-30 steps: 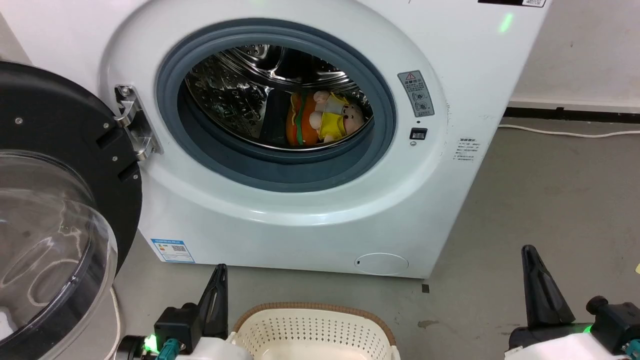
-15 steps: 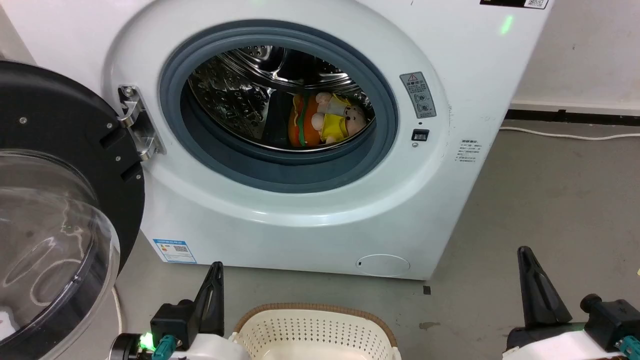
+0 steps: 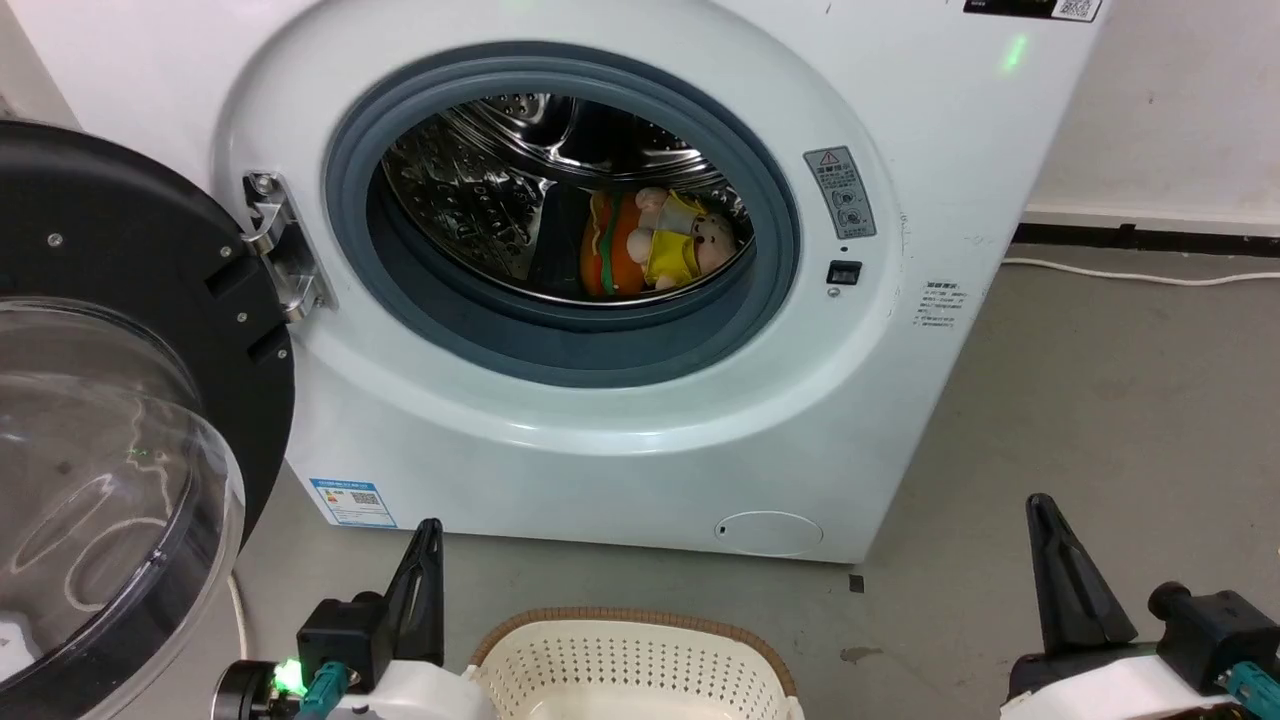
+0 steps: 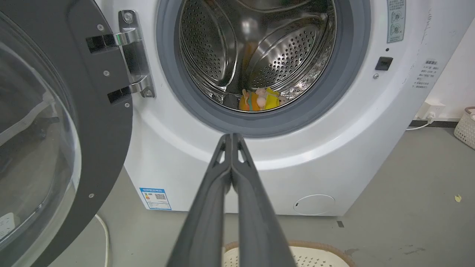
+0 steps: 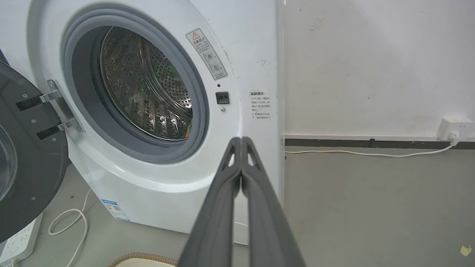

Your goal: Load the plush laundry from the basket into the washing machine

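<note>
Head view takes in the washing machine [image 3: 640, 440] first. It is a big white front-loader standing on the grey floor [image 3: 1100, 400]. Its black-framed door [image 3: 130, 250] is swung wide to the left on a metal hinge [image 3: 280, 250], with the clear dome [image 3: 90, 480] bulging toward us.

Behind the grey porthole seal [image 3: 570, 345], the steel drum [image 3: 460, 190] holds both soft toys. The round orange plush [image 3: 603, 255] with its green band sits low and right of centre. The doll [image 3: 680, 245] in yellow touches it on the right, lying crosswise with its head toward the right.

The basket [image 3: 630, 655] stands on the floor before the machine, at the bottom edge of the frame. I can see its brown rim and perforated far wall. Its floor is cut off, so I cannot tell whether anything is left inside.

The left claw [image 3: 430, 545] stands just beside the basket's left rim, and the right claw [image 3: 1045, 520] is well apart on the other side. Both point toward the machine. In each wrist view the two fingers are pressed together tip to tip and grip nothing.

From either claw the toys lie ahead and higher up, past the seal and out of reach. I'd judge the loading done as far as I can see it. If the door is to be shut next, it hangs to the left of the left claw, so that arm is the nearer one. If the basket needs checking, it lies between the two claws, closer to the left.
</note>
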